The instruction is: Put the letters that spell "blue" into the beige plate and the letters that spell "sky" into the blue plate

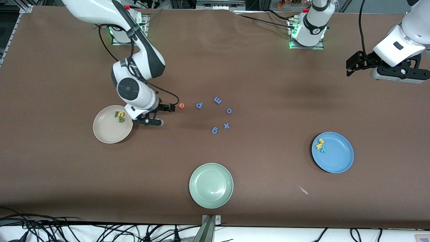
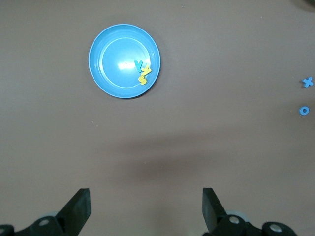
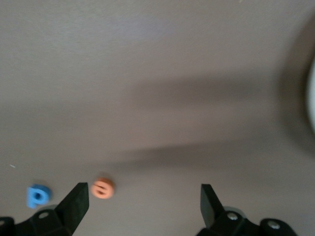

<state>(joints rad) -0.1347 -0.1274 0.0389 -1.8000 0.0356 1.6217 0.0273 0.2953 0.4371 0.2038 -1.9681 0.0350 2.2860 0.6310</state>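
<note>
The task stands nearly complete. The blue plate [image 1: 332, 152] lies toward the left arm's end of the tabletop [image 1: 268, 74] and holds three letters: the yellow "s" [image 2: 143, 80], the yellow "k" [image 2: 146, 72] and the teal "y" [image 2: 139, 65], bunched together against one side of the rim. That word appears done.

The beige plate [image 1: 113, 124] lies toward the right arm's end and holds three letters clustered at its edge farther from the front camera: the thin green "l" [image 1: 116, 114], the yellow "u" [image 1: 120, 114] and the green "b" [image 1: 121, 119]. The fourth, the orange "e" [image 1: 181, 106], rests on the bare tabletop between the beige plate and the blue "p" [image 1: 199, 105], so one transfer is judged to remain.

The right hand [image 1: 160, 114] is low over the tabletop between the beige plate and the "e", its fingers spread and empty; in its wrist view the "e" lies just beside one fingertip, in the gap between the fingers. The left hand [image 1: 349, 67] waits high over the left arm's end of the tabletop, fingers spread and empty.

Counts: three plates (beige, blue, and an empty pale green plate [image 1: 211, 185] nearest the front camera); seven task letters, six plated; five blue distractors, namely "p", "m" [image 1: 217, 100], "o" [image 1: 229, 111], "x" [image 1: 226, 126] and "g" [image 1: 214, 130], loose in mid-table.
</note>
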